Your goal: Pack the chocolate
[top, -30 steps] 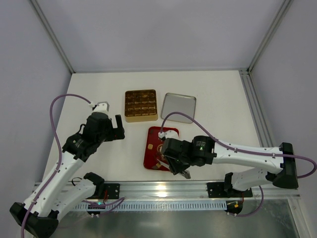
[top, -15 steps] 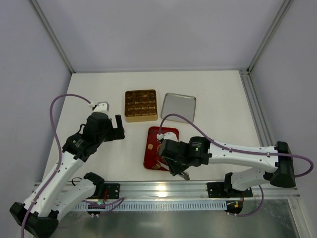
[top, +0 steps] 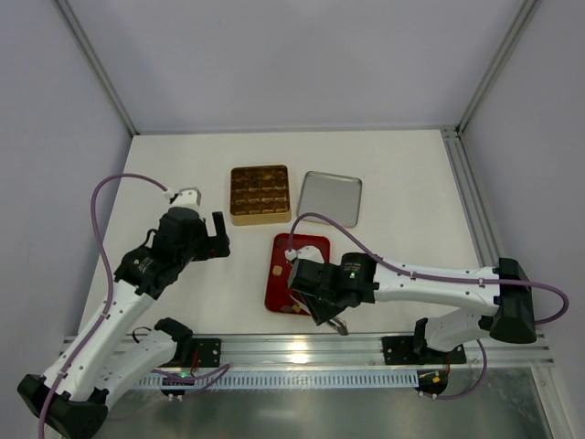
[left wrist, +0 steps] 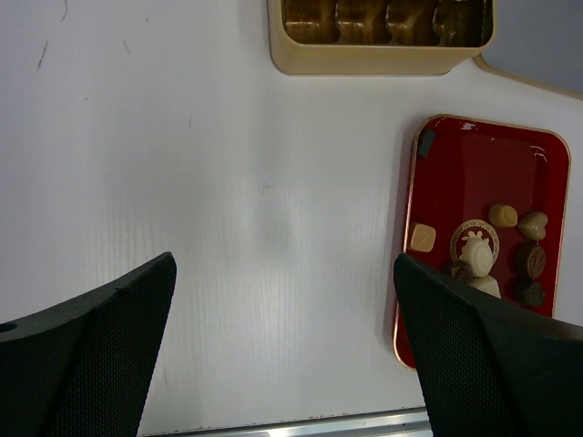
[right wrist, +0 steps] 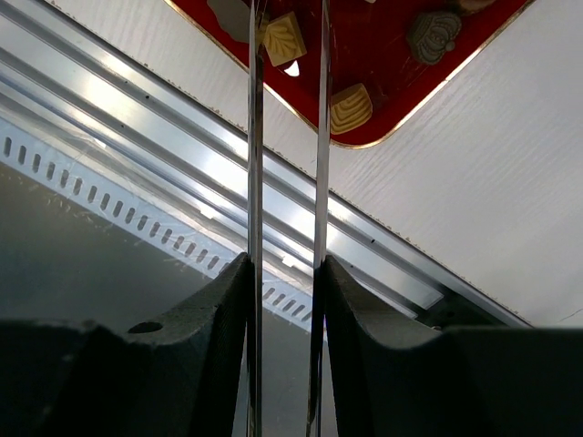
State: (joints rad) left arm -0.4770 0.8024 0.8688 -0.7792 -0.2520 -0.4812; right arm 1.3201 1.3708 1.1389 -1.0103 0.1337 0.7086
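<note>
Top view: your right gripper (top: 297, 297) hangs over the red tray (top: 309, 245) where the chocolate (top: 277, 271) lies, likely picking for the gold box (top: 260, 194); left wrist: your left gripper (left wrist: 284, 273) gapes wide, holding nothing, parked aside; right wrist: jaws narrowly parted around a square piece (right wrist: 284, 38); pinched or not, can't tell.

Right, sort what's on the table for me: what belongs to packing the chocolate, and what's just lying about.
Belongs to the job:
- chocolates, loose on the red tray
- gold box with compartments, beyond the red tray

Just lying about:
- silver tray, flat beside the gold box
- metal rail along the near table edge
</note>
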